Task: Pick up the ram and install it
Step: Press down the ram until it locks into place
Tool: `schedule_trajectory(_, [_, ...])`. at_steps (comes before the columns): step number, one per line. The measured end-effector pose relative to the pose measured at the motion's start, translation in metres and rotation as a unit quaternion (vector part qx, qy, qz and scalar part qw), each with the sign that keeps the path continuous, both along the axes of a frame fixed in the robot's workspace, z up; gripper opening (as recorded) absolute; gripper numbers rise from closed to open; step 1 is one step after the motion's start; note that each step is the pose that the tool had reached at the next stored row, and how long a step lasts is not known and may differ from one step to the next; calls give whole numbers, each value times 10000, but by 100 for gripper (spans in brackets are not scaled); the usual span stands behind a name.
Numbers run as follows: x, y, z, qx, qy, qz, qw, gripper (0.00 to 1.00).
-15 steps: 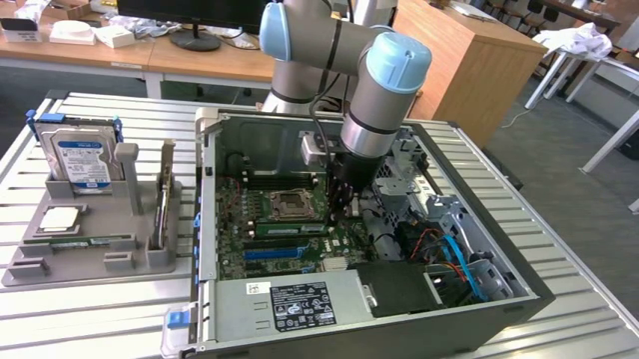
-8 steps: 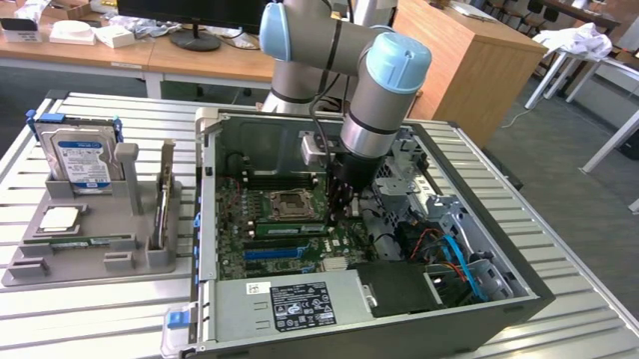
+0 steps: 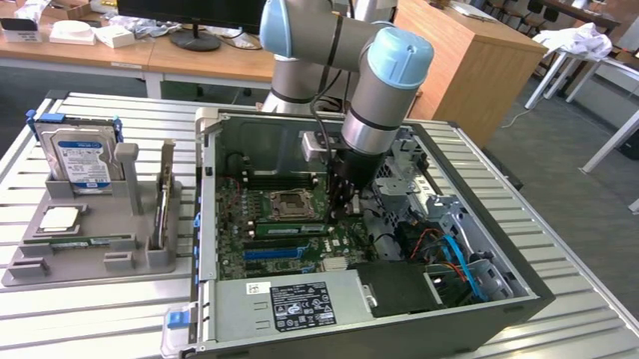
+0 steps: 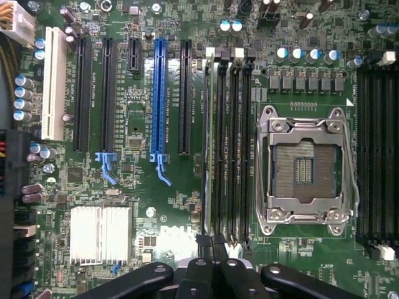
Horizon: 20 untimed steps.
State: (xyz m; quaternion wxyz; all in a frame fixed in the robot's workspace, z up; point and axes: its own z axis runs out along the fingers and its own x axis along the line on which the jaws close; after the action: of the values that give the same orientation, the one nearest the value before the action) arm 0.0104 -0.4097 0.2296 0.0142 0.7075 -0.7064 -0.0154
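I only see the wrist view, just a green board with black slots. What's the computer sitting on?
Observer: The open dark metal computer case sits on a slatted metal table.
Operator: Anything next to it?
Observer: A grey plastic holder on the exterior view's left, with a blocky hard drive with a blue-and-white label standing in it.
Operator: Where's the hand?
Observer: The hand is low inside the case, by the long green ram stick.

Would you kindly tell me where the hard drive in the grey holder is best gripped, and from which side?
Likely its top edge, pinched across the two broad faces, coming from above: the hard drive stands upright in the grey holder, whose slot covers its lower part.
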Motion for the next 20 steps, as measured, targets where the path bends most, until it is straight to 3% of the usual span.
schedule_trajectory(9, [0,0,149,0,0,0,10000,10])
schedule_trajectory(15, [-2,0,151,0,0,0,10000,10])
schedule_trajectory(20, [-85,0,151,0,0,0,10000,10])
